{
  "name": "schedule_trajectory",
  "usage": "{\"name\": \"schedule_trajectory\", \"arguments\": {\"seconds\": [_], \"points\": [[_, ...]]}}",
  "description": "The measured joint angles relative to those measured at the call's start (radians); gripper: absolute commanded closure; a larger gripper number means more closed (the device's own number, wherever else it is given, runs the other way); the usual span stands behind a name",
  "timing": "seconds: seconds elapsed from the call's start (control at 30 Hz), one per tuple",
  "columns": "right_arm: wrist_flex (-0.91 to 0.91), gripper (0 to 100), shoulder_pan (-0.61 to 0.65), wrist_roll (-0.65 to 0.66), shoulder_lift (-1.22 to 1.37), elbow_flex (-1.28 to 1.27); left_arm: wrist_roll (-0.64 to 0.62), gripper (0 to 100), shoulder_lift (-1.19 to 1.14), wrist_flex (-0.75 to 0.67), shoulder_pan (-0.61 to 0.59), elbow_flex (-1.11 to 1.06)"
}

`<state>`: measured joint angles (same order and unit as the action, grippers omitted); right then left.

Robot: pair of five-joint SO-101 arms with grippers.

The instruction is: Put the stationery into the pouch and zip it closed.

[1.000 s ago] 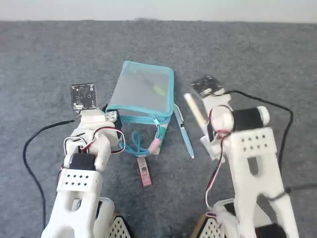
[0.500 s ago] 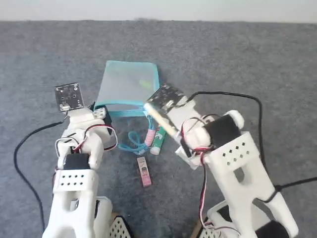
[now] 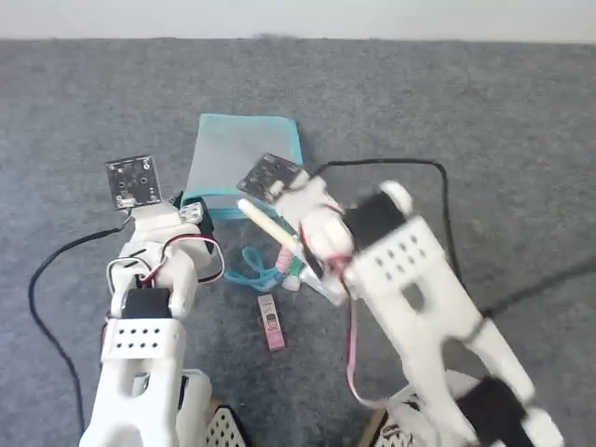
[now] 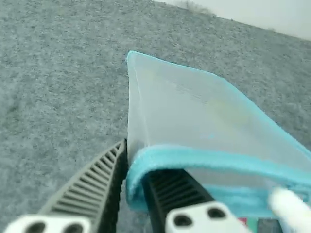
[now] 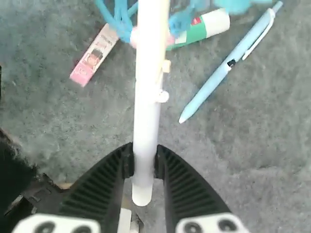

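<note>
The translucent pouch point(image 3: 240, 154) with teal trim is tilted, its near rim held up off the grey carpet. My left gripper point(image 3: 191, 209) is shut on its near-left rim; in the left wrist view the jaws point(image 4: 133, 187) pinch the teal edge of the pouch point(image 4: 194, 111). My right gripper point(image 5: 143, 162) is shut on a white pen point(image 5: 146, 92), held over the pouch's mouth point(image 3: 265, 222). Below it lie a pink eraser point(image 5: 92, 56), a green-and-white glue stick point(image 5: 199, 29) and a light blue pen point(image 5: 228, 63). The eraser point(image 3: 271, 323) rests in front of the pouch.
A blue cord point(image 3: 247, 270) from the pouch's zip is looped on the carpet between the pouch and the eraser. Black cables trail from both arms. The carpet is open to the far right and the far left.
The right arm has swung left with the white pen, from beside the pouch to over its mouth, covering the blue pen. The left gripper dragged the pouch slightly left.
</note>
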<state>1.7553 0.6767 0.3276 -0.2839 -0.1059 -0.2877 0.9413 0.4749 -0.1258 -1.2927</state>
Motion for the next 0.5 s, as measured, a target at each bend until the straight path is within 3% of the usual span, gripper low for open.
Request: {"name": "schedule_trajectory", "arguments": {"seconds": [0.33,0.5], "points": [[0.0,98.3,0.002,-0.043,0.41,0.368,0.003,99,0.0,0.0,0.008,0.0],[0.0,90.1,-0.009,-0.087,0.549,0.594,0.023,99,0.0,0.0,0.014,0.0]]}}
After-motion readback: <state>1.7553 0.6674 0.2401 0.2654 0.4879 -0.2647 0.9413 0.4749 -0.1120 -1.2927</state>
